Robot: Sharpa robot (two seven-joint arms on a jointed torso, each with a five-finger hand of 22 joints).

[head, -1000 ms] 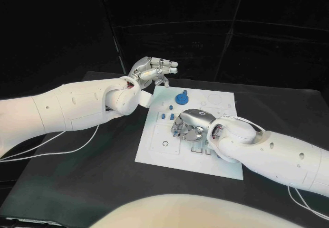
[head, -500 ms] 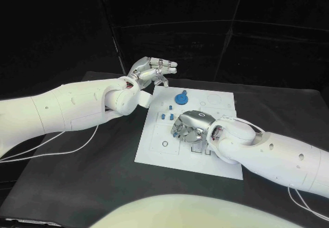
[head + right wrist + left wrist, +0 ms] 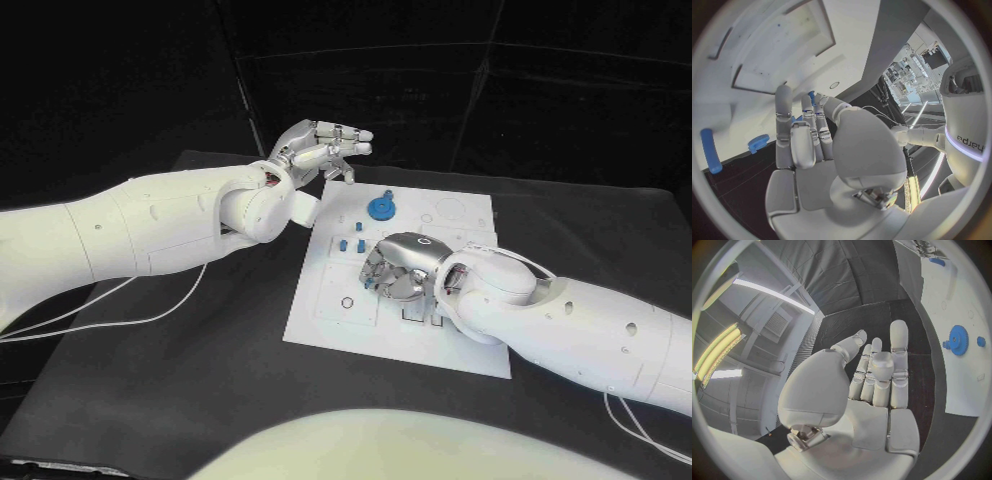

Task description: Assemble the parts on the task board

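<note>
Black desk (image 3: 173, 400) carrying a white task board (image 3: 329, 318) at its centre. Left hand (image 3: 320, 146) hovers above the board's far left corner, fingers loosely curled, holding nothing. A blue gear (image 3: 381, 208) sits near the far edge. Right hand (image 3: 392, 272) hovers mid-board, fingertips pinching a small blue part (image 3: 811, 95).

I can't read any txt on the task board (image 3: 418, 300), its parts or either arm.
</note>
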